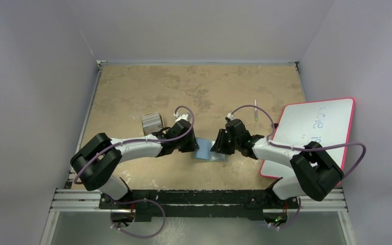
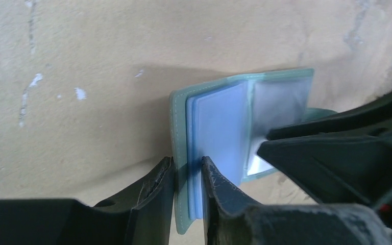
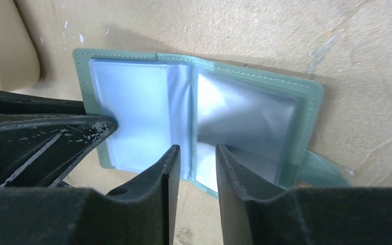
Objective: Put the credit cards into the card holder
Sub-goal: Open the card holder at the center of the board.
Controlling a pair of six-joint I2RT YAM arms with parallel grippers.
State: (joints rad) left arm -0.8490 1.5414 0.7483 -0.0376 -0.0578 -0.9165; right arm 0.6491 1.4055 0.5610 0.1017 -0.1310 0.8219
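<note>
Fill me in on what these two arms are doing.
Both arms meet over a small grey-green bifold card holder, which lies open with its shiny clear pockets facing up. The left gripper is slightly open astride the holder's cover edge. The right gripper has its fingers astride the clear pockets near the fold; whether it grips them is unclear. No card shows in either gripper.

Plain pale grey walls [image 1: 194, 25] stand on three sides of a flat table [image 1: 148, 87]. The table top is sandy brown with lighter patches. A silver metal rail [image 1: 76, 200] runs along its near edge. The light is soft and even.
</note>
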